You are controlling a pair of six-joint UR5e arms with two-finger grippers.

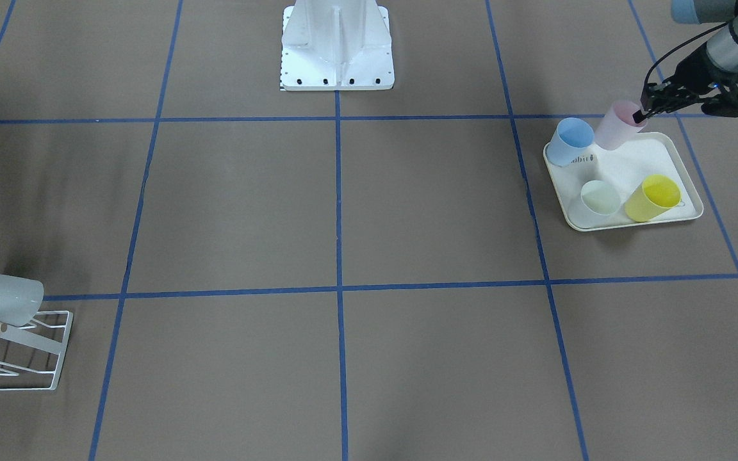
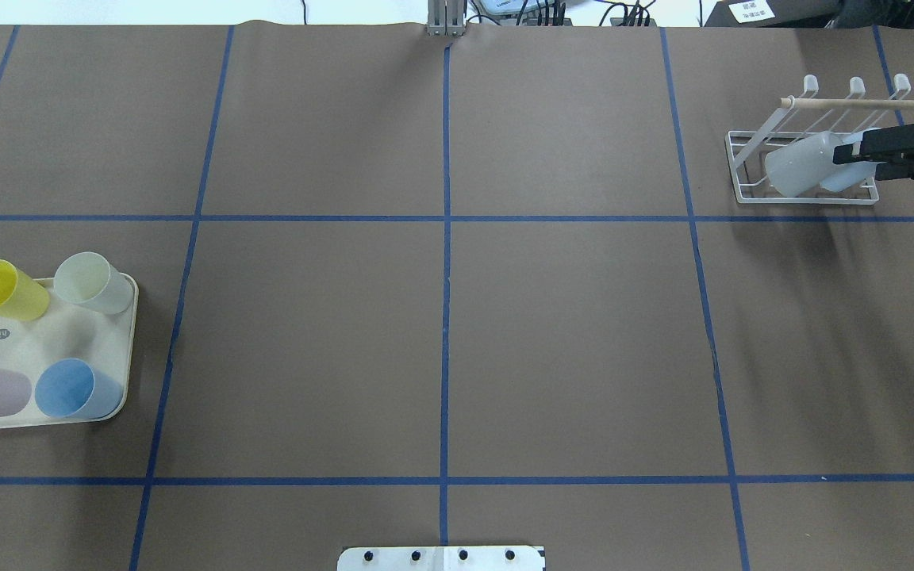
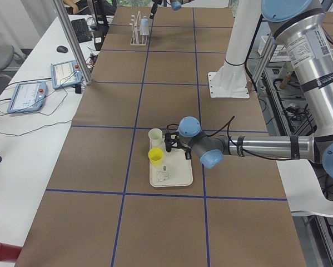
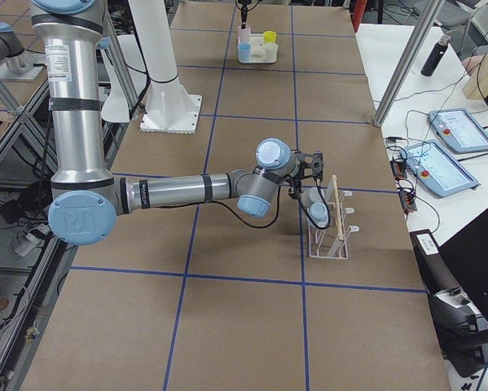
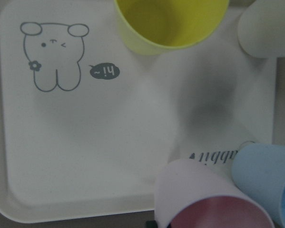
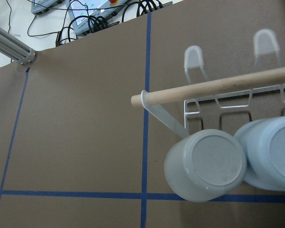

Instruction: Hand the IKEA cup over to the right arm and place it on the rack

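- We find the left gripper (image 1: 643,107) at the mouth of the pale pink plastic cup (image 1: 615,128). One dark finger sits over the cup's opening and the other lies outside the rim.
- Those fingers are pressed onto the cup wall.
- The pink cup stands near the middle of one edge of the cream rectangular tray with a rabbit print (image 1: 631,163), just beside the light blue plastic cup (image 1: 567,142). We cannot tell whether its base touches the tray.
- Two more cups stand along the tray's opposite edge: a yellow plastic cup (image 1: 652,198) and a pale whitish-green plastic cup (image 1: 598,200).
- The small white wire-frame rack (image 2: 806,201) stands well apart from the tray, at the other end of the brown paper-covered table with blue tape lines (image 2: 568,341).
- A light wooden dowel (image 2: 862,103) runs across the top of the rack.
- A frosted translucent cup (image 2: 798,166) hangs tilted on the rack below the dowel. In the right wrist view a pale blue cup (image 6: 270,156) sits right against it.
- The right gripper (image 2: 862,159) is beside the rack, near the hung cups. Its fingers appear parted and carry nothing.
- The front-facing view shows this gripper apart from the frosted cup.
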